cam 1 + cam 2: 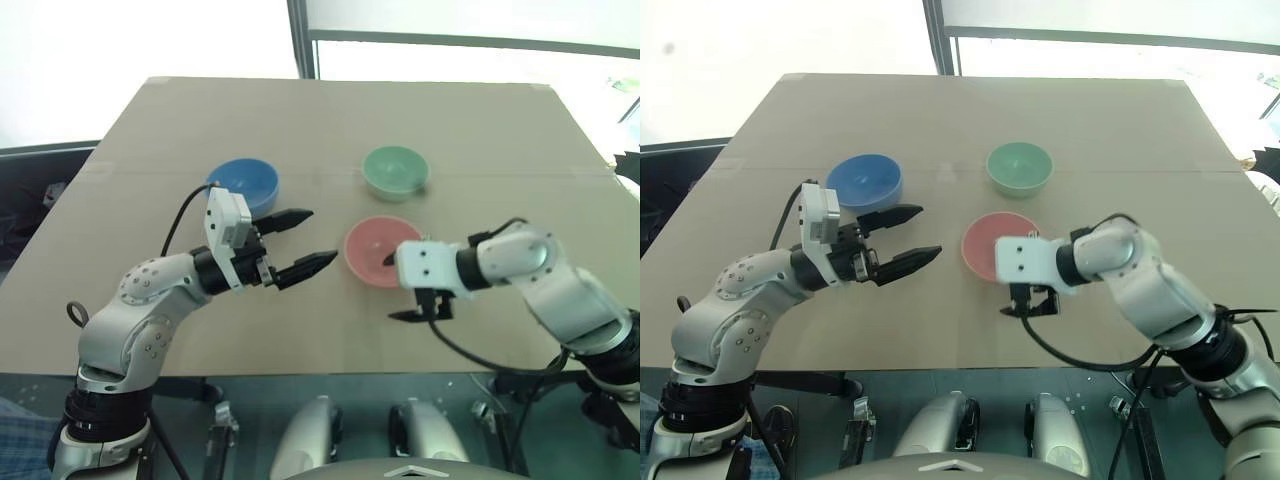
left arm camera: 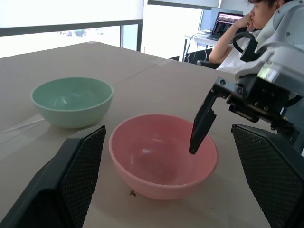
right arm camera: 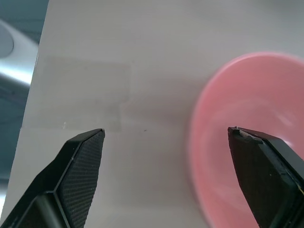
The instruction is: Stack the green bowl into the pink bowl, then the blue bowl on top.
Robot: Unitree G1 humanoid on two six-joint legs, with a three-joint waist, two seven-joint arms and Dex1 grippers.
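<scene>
Left eye view: the pink bowl [image 1: 380, 250] is sitting upright and empty near the front middle of the desk [image 1: 330, 120], with nothing stacked in it. The green bowl [image 1: 395, 171] is standing just behind it, apart from it, also empty. The blue bowl [image 1: 243, 184] is resting well to the left of the green one, on its own.

The right end effector [image 1: 412, 291] is hanging over the pink bowl's near right rim, pointing steeply downward and toward the left, with the forearm reaching in from the right and the elbow bent. Its fingers are spread wide and gripping nothing; in the right wrist view one fingertip [image 3: 256, 156] is lying over the bowl's inside while the other is over bare desk outside the rim.

The left end effector [image 1: 300, 240] is hovering level, just in front of the blue bowl and to the left of the pink bowl, pointing forward and to the right. Its two black fingers are standing fully apart and empty. In the left wrist view they are framing the pink bowl, with a person [image 2: 237, 38] sitting at a laptop [image 2: 228, 21] in the background.
</scene>
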